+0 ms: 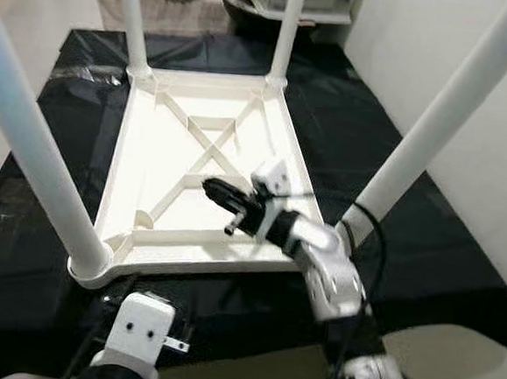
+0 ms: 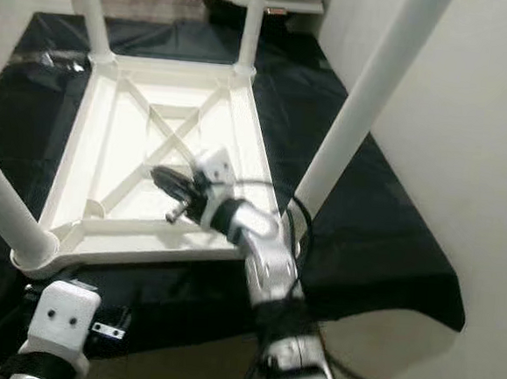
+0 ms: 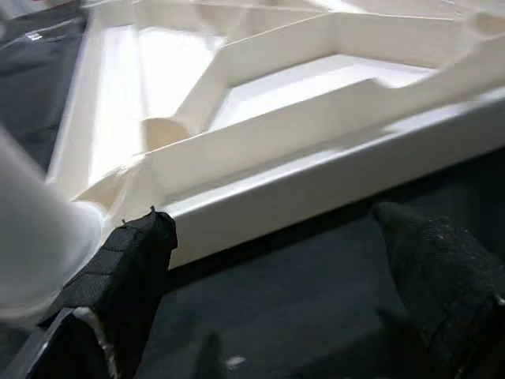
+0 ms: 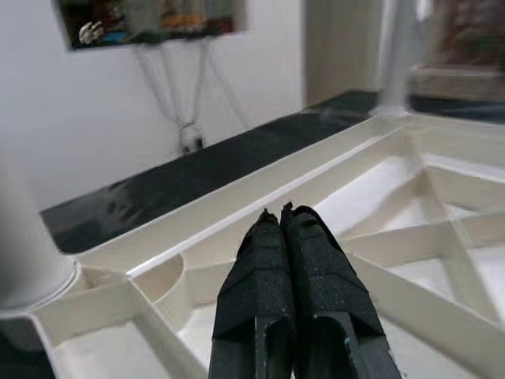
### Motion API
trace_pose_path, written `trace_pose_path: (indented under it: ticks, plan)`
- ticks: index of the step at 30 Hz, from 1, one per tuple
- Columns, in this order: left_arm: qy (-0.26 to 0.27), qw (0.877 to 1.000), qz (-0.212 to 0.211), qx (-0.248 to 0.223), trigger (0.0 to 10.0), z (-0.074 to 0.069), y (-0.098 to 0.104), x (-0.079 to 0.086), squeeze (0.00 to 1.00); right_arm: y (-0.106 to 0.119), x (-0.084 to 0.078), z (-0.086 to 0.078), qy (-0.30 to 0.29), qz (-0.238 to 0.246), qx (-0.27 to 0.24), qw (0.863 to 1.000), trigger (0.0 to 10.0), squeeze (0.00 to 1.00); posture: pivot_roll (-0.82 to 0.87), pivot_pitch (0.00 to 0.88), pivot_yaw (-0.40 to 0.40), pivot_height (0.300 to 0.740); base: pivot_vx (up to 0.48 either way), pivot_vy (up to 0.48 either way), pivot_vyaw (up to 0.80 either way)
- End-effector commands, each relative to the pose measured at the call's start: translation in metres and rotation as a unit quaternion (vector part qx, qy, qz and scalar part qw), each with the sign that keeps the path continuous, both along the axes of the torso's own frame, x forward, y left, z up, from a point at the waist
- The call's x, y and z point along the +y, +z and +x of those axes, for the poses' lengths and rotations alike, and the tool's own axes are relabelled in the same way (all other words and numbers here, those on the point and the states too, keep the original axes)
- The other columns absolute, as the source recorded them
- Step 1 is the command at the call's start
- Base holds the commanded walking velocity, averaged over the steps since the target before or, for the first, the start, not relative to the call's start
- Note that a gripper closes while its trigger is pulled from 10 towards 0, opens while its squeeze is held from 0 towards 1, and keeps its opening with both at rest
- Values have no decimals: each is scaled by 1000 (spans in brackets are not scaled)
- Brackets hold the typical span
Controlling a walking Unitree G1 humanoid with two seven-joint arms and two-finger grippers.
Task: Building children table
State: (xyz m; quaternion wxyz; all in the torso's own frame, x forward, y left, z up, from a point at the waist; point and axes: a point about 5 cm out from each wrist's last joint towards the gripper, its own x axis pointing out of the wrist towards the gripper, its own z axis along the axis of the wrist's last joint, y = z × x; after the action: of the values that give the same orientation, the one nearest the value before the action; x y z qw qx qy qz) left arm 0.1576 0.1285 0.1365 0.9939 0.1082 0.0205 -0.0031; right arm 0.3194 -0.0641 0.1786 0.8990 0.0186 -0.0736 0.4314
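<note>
Four legs standing up from the upturned white table [image 1: 161, 191], resting on the black sheet [image 1: 424, 256]. Hovering over the ribbed underside with the right gripper [image 1: 218, 195], fingers pressed together on nothing. Waiting by the near edge with the left gripper [image 3: 276, 268], fingers spread apart. Judging assembly nearly finished; likely needing grips on the rim for flipping upright.

The right arm reaches forward over the upturned table [image 1: 198, 163], bent at the elbow, its right end effector [image 1: 222, 200] hovering above the ribbed underside with both black fingers pressed together, empty. The left end effector [image 3: 276, 268] sits low just before the table's near edge, fingers [image 3: 126, 268] spread wide apart, holding nothing.
</note>
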Motion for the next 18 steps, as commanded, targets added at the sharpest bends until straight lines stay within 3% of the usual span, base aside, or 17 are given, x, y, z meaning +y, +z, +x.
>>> trace_pose_path:
  ticks: [1, 2, 5, 8, 13, 14, 15, 16, 18]
  plan:
    - [4, 1000, -3, 9, 10000, 0, -6, 0, 0, -1, -12, -1, -39, -5, -6, 999, 10000, 0, 7, 72, -73, 734, 0, 0, 0]
    - [4, 1000, -3, 9, 10000, 0, -6, 0, 0, -1, -12, -1, -39, -5, -6, 999, 10000, 0, 7, 72, -73, 734, 0, 0, 0]
    - [19, 1000, 9, 18, 10000, 4, -11, 5, 0, -18, -34, -10, -106, -14, 21, 994, 10000, 0, 3, 63, -63, 734, 0, 0, 0]
    - [23, 1000, 8, 20, 10000, 6, -13, 7, 0, -24, -42, -16, -127, -18, 31, 991, 10000, 0, 1, 60, -58, 734, 0, 0, 0]
    - [20, 1000, -1, 22, 10000, 9, -16, 7, 0, -35, -46, -29, -145, -25, 50, 988, 10000, 0, -3, 51, -46, 734, 0, 0, 0]
    - [19, 1000, -2, 22, 10000, 10, -18, 7, 0, -37, -46, -32, -152, -30, 51, 987, 10000, 63, -2, 50, -42, 734, 0, 0, 0]
    - [19, 1000, -2, 22, 10000, 10, -18, 7, 0, -37, -46, -32, -152, -30, 51, 987, 10000, 63, -2, 50, -42, 734, 0, 0, 0]
    - [18, 1000, -2, 23, 10000, 10, -19, 7, 0, -38, -45, -34, -151, -25, 53, 987, 10000, 1000, -2, 50, -42, 734, 0, 0, 0]
    - [17, 1000, -1, 23, 10000, 10, -20, 7, 0, -39, -43, -36, -148, -25, 53, 987, 10000, 1000, 2, 46, -39, 734, 0, 0, 0]
